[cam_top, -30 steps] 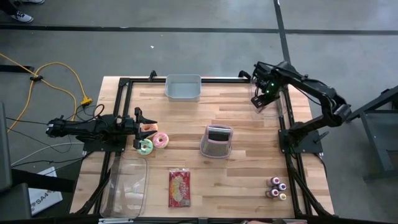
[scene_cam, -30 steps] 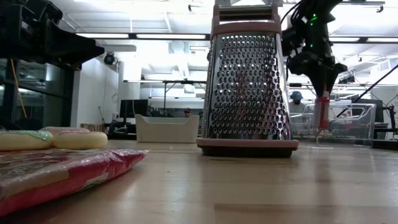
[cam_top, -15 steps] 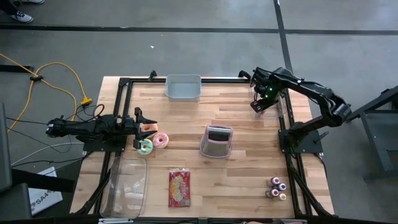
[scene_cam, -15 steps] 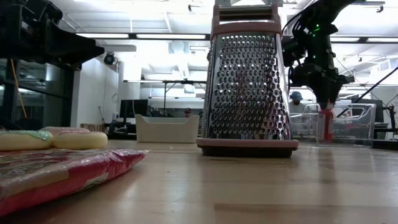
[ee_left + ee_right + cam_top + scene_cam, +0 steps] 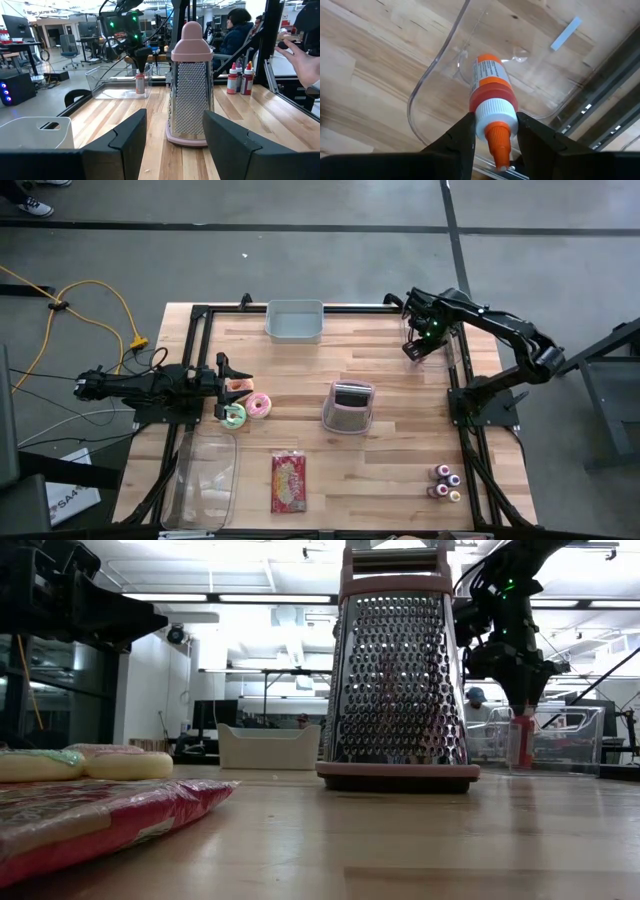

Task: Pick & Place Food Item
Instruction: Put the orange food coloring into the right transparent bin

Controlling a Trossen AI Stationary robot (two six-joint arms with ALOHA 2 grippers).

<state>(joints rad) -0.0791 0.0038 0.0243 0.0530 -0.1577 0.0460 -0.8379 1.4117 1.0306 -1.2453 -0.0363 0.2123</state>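
Item: orange bottle [image 5: 487, 85], far right, inside clear bin [image 5: 420, 90]. Over the last second your right gripper [image 5: 495, 120] lowered it to the bin floor, so placement was nearly done. Its fingers still flanked the white cap, apparently touching. Your left gripper [image 5: 222, 375] waited partly open and empty at the left edge. The label print was unreadable.

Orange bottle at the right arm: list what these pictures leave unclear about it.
- Orange bottle, right wrist view: its base is hidden under its own body, so whether it rests on the clear container's floor cannot be told.
- High view: the right gripper covers the bottle.
- Low view: the bottle is small and far, and the grater blocks part of the container.
- Label text: too small to read.
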